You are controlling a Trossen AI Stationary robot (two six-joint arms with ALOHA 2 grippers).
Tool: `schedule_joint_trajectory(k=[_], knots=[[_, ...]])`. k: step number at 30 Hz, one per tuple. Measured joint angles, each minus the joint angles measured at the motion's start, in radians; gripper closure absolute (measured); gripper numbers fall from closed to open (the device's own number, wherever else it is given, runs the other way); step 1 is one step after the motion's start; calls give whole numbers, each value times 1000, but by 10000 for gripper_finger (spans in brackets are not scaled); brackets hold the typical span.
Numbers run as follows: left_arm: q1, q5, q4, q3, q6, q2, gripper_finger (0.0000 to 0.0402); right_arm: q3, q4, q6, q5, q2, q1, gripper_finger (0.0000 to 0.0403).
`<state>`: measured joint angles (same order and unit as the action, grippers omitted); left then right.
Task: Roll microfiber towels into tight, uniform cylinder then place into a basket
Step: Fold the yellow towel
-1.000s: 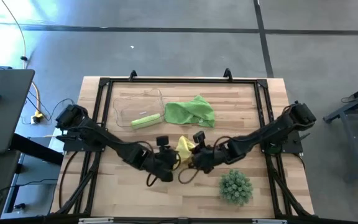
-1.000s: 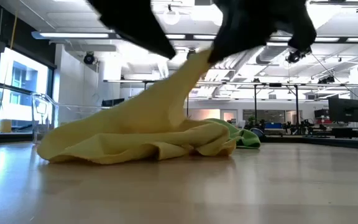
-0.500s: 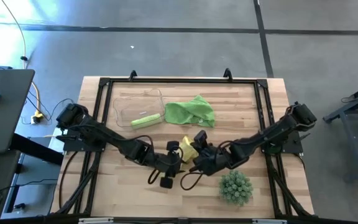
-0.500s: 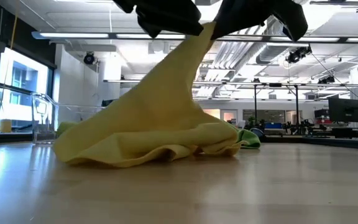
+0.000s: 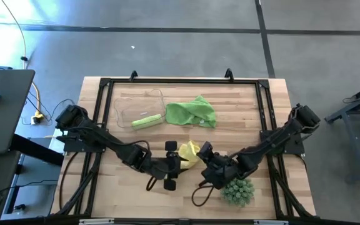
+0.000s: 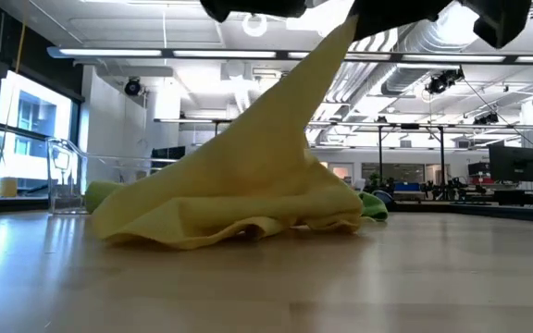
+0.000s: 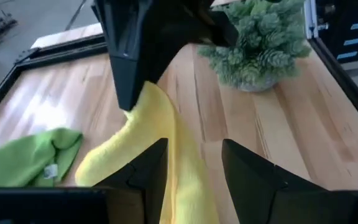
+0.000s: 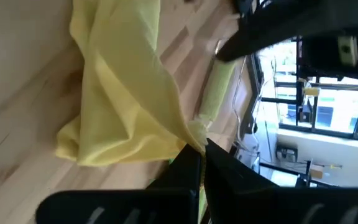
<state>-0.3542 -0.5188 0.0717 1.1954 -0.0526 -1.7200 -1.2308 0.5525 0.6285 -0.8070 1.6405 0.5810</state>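
Pinched shut by the right gripper (image 8: 197, 155) at one corner, the yellow towel (image 6: 239, 185) drapes to the table (image 6: 340, 277) at frame centre. Left gripper (image 7: 191, 165) parted, straddling the cloth. Rolled green towel (image 5: 147, 121) inside basket (image 5: 130, 103): high, low and right wrist views.

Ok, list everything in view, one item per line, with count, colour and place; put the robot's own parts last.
yellow towel: one, bright yellow, table centre, one corner lifted, rest draped on the wood.
loose green towel: one, lime, crumpled beside the basket.
rolled green towel: one, lime, at the basket's near edge.
basket: one, clear, far left of the table.
plant: one, spiky green, near right.
table: one, light wood, black frame.
right pincer: shut on the yellow towel's corner.
left pincer: fingers apart astride the yellow towel.
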Motion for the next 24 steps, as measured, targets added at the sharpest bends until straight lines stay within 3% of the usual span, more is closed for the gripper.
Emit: schedule_joint_trajectory(k=[9,14,17,24], knots=[[67,152,-60,-2,38,-44,261,0,-108,49,-27,0,22,403],[71,403,-38,-2,46,-49,261,0,-94,90,-122,0,24,403],[56,502,0,-2,46,-49,261,0,-73,100,-137,0,20,403],[30,530,108,-1,25,-69,261,0,-74,54,-140,0,-1,403]])
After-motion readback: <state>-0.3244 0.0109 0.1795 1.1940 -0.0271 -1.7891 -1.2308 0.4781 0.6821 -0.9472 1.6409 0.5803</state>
